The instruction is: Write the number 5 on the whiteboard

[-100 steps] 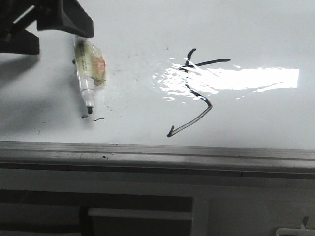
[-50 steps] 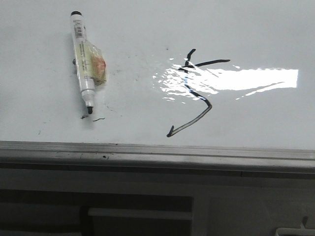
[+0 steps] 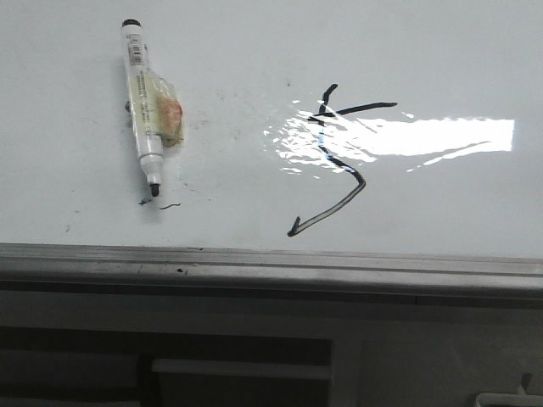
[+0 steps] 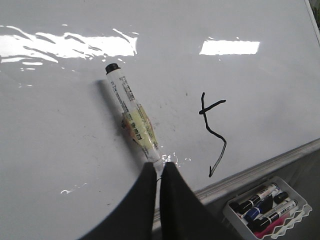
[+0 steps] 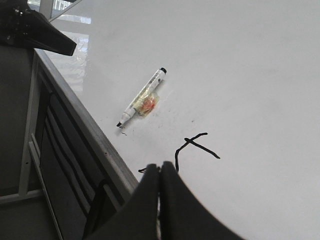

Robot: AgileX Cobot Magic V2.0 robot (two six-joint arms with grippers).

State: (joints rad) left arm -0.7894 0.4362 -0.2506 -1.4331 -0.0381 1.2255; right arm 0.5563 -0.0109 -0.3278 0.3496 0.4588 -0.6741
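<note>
The whiteboard (image 3: pixel 441 51) lies flat with the number 5 (image 3: pixel 338 161) drawn on it in thin black strokes, partly under a glare patch. A capless marker (image 3: pixel 144 110) with yellowish tape round its barrel lies loose on the board, left of the 5. Neither gripper shows in the front view. In the left wrist view my left gripper (image 4: pixel 159 167) is shut and empty, raised over the marker's (image 4: pixel 132 112) tip end, with the 5 (image 4: pixel 212 132) beside it. My right gripper (image 5: pixel 160 167) is shut and empty near the lower stroke of the 5 (image 5: pixel 192 147); the marker (image 5: pixel 142 97) lies farther off.
The board's grey metal frame edge (image 3: pixel 271 263) runs along the near side. A white tray (image 4: pixel 265 207) with several markers sits below that edge. Small dark smudges (image 3: pixel 157 203) mark the board by the marker's tip. The dark left arm (image 5: pixel 35 35) shows in the right wrist view.
One second ago the left arm hung over the marker's cap end in the front view; it has since drawn back out of that view. The marker and the 5 have not moved.
</note>
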